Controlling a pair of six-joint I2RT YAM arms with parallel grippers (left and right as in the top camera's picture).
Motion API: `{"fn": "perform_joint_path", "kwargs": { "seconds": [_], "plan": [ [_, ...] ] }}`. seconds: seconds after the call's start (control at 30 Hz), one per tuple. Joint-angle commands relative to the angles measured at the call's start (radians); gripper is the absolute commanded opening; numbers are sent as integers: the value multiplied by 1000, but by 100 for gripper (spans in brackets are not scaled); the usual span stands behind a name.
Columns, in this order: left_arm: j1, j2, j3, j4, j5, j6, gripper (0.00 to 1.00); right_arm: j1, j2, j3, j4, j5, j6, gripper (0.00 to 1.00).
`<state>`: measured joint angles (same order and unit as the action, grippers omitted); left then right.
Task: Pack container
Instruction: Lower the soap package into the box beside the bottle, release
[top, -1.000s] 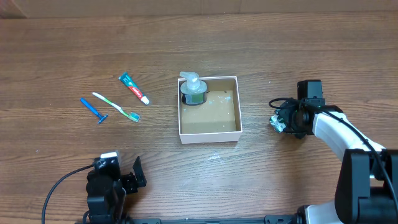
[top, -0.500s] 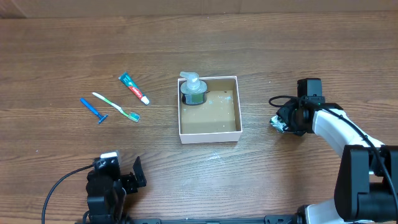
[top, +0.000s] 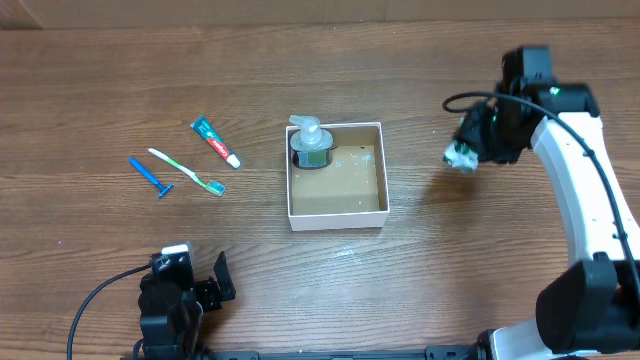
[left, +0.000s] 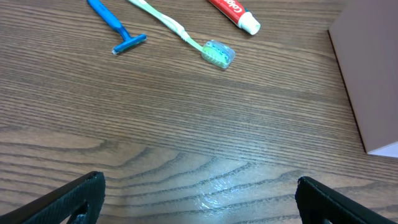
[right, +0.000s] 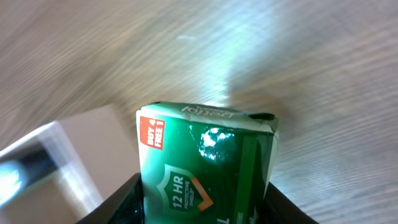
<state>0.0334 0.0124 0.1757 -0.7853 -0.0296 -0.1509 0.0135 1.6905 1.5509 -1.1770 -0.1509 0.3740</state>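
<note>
Right claw (top: 470, 150), pinching a green carton (right: 205, 168), sits right of the container (top: 336, 216), nearer it than the spread, empty left claw (left: 199, 186).

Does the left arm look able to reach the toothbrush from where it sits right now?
Probably yes. The left hand is open and empty, and the toothbrush lies flat on bare table ahead of it, with nothing between. The razor and toothpaste lie close beside it but apart.

Right wrist view: green box (right: 205, 168) runs off bottom edge; container (right: 65, 146) a blur. Left wrist view: container, toothpaste (left: 235, 7), razor (left: 115, 22) cropped by the frame.
</note>
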Motion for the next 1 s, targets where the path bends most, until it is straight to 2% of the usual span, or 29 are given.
{"fn": "perform_joint_path", "kwargs": {
  "seconds": [0.0,0.13,0.37,0.73,0.97],
  "plan": [
    [6,-5,-1,-1,12,-9,100,116,-48,88,-3,-160,-192,22],
    [5,-5,-1,-1,12,-10,100,269,-48,80,50,-127,-219,22],
    [6,-5,-1,-1,12,-10,100,487,-13,-10,175,117,-169,22],
    [5,-5,-1,-1,12,-10,100,508,120,-172,375,174,-135,21],
    [6,-5,-1,-1,12,-10,100,507,138,-232,478,211,-103,21]
  ]
}}
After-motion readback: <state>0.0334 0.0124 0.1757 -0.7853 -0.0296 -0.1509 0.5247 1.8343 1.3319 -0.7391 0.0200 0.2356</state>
